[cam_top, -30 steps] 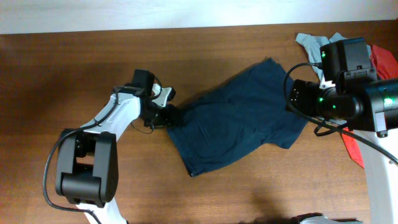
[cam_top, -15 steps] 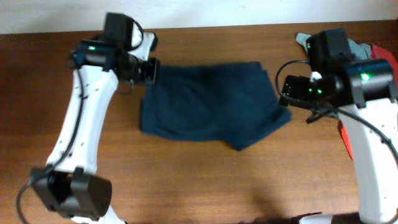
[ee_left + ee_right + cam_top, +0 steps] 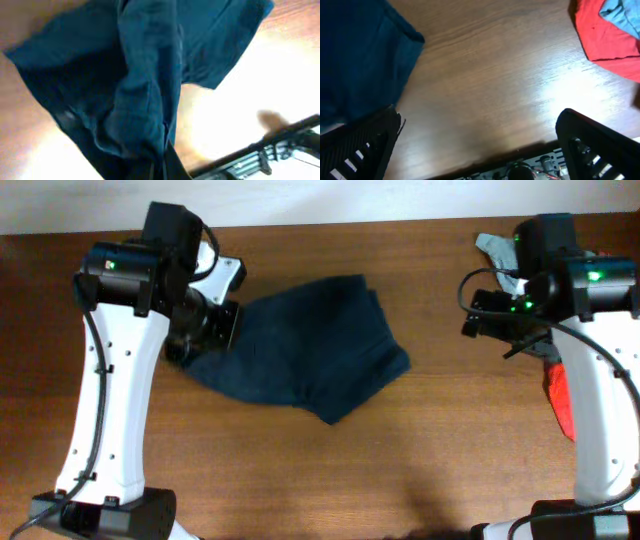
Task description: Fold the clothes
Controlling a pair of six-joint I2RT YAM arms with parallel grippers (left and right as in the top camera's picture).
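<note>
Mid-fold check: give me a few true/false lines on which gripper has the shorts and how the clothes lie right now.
1. The left gripper is clamped on the navy shorts. True.
2. The right gripper also holds the shorts. False: it is open and empty, clear of the cloth.
3. A red garment lies apart from the shorts. True.
4. The shorts are folded into a neat rectangle. False: they are bunched and uneven.

Wooden bench: brown, with visible grain. At its far right corner lies a crumpled grey-blue garment, with a red garment beside it, partly hidden. In the right wrist view the two garments touch. A pale wall runs behind.
</note>
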